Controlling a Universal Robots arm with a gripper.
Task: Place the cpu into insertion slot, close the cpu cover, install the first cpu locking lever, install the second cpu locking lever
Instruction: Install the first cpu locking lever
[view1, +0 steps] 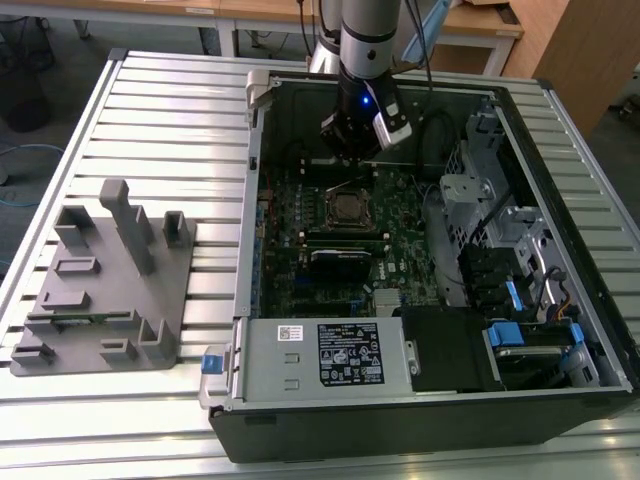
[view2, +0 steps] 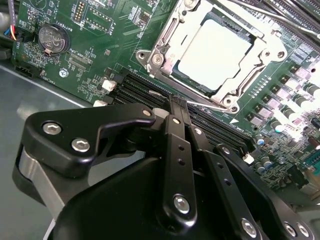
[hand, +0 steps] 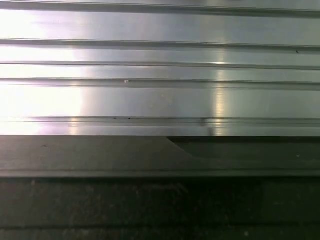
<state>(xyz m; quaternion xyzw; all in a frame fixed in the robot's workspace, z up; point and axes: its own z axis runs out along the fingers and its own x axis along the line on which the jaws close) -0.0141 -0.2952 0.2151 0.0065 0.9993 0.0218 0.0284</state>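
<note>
Just off the cpu cover (view2: 167, 37), toward the memory slots (view2: 135, 90): gripper (view2: 173, 103), fingers together, empty; cpu (view2: 215, 50) lies framed by that cover.

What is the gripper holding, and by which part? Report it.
Nothing, as far as shows. In the second wrist view the gripper is shut with nothing between its fingers, its tips near the cpu cover, which lies closed over the cpu.
</note>
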